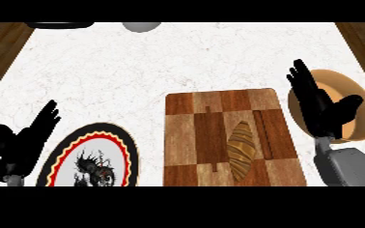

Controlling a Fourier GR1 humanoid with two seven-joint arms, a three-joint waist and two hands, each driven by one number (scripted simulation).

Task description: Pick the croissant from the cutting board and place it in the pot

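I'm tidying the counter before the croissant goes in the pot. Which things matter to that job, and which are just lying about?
For the job: croissant, cutting board, pot, right hand, open by the pot.
Lying about: patterned plate, grey thing and dark thing at the far edge, left hand, resting open at lower left.

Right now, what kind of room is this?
Most likely a kitchen. There is a white marbled countertop, a brown checkered wooden cutting board with a golden-brown croissant lying on it, and a round plate with red, yellow and black rings beside the board.
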